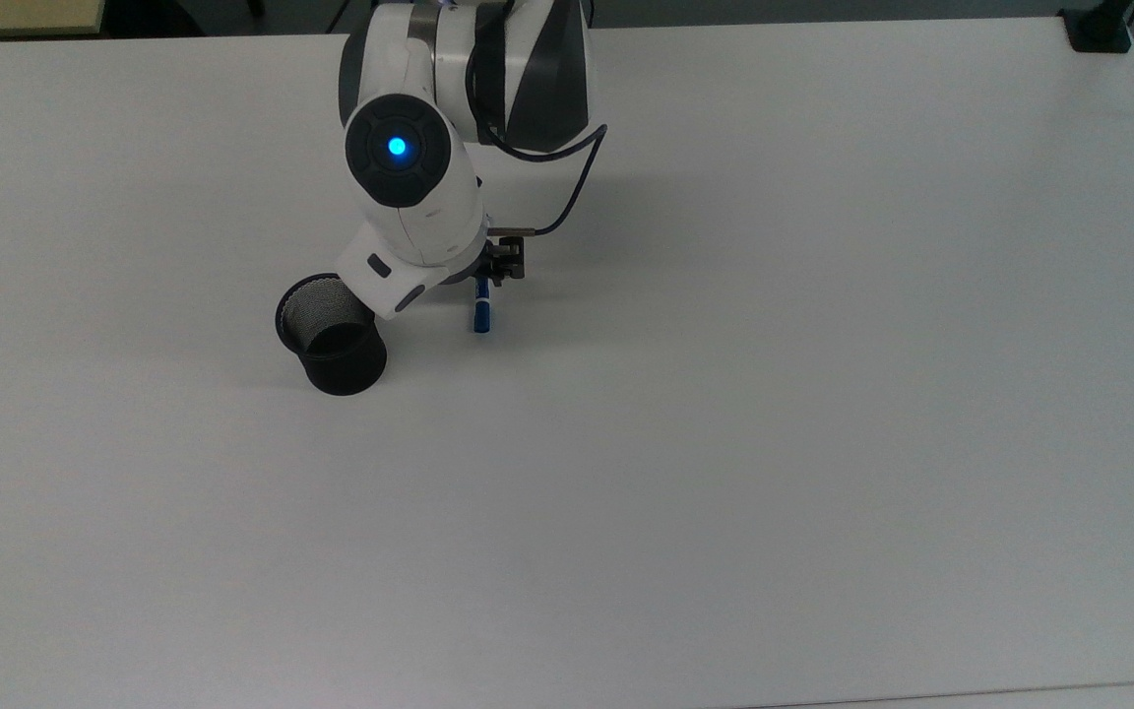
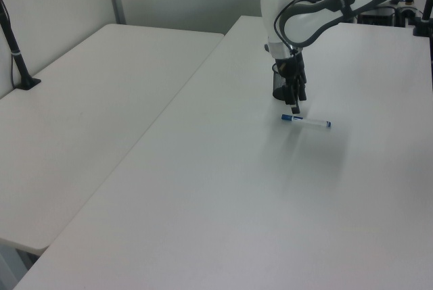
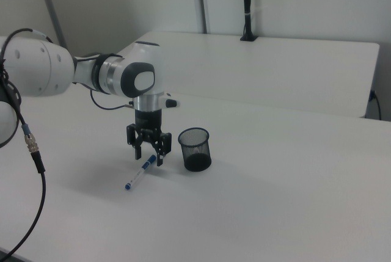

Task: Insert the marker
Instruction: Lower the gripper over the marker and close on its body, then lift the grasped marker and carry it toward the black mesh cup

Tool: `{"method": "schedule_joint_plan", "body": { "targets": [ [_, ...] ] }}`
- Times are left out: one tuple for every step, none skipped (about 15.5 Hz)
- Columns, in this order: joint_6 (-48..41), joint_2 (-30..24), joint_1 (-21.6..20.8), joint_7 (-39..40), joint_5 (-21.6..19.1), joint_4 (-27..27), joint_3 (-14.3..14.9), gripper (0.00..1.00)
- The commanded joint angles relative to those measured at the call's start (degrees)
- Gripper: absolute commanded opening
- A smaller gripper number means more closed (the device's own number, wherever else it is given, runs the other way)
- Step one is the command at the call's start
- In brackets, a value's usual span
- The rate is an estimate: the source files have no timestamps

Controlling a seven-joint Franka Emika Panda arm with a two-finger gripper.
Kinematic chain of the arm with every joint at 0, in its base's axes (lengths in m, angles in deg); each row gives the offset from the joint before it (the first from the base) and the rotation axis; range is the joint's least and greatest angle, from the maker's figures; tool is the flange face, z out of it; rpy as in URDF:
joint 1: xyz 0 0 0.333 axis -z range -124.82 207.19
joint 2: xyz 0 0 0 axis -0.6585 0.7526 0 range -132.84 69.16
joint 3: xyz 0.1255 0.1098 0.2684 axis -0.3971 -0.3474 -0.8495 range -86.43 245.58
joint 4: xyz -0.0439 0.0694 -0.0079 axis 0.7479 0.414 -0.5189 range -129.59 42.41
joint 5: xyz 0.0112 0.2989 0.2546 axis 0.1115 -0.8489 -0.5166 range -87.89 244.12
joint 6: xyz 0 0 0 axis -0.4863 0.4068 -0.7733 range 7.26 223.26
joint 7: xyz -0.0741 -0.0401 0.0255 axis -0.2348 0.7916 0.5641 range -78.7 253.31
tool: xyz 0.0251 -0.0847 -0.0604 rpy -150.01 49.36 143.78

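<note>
robot gripper point(image 3: 149, 152) poised over a marker point(image 3: 138, 173) on a white table point(image 3: 275, 201).
its fingers are spread wide, straddling the marker, which lies flat; a black mesh cup point(image 3: 194, 149) stands at the marker's three o'clock in the right view.

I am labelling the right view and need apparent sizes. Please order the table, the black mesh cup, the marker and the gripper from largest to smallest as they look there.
1. Table
2. Gripper and black mesh cup: they look alike, so I leave them unranked
3. Marker, the slimmest
</note>
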Motion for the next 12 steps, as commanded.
{"method": "schedule_joint_plan", "body": {
  "targets": [
    [1.3,0.9,-0.2,-1.0,2.1,-0.8,-1.6,0.76],
    [1.3,0.9,-0.3,-1.0,2.3,-0.8,-1.6,0.75],
    [1.3,1.0,-0.5,-1.1,2.4,-0.8,-1.6,0.73],
    [1.3,1.4,-0.7,-1.1,2.8,-0.8,-1.6,0.69],
    [1.3,2.0,-1.1,-1.1,3.5,-0.7,-2.0,0.63],
    [1.3,2.1,-1.2,-1.2,4.3,-0.7,-2.2,0.53],
    [1.3,2.1,-1.2,-1.1,4.4,-0.7,-2.2,0.45],
    [1.3,2.0,-1.2,-1.1,4.4,-0.7,-2.2,0.37],
    [1.2,2.0,-1.3,-1.1,4.4,-0.7,-2.2,0.29],
    [1.1,2.0,-1.3,-1.1,4.4,-0.7,-2.2,0.22],
    [0.9,2.0,-1.3,-1.1,4.4,-0.7,-2.2,0.17],
    [0.7,1.9,-1.3,-1.1,4.4,-0.7,-2.2,0.14]
  ]
}}
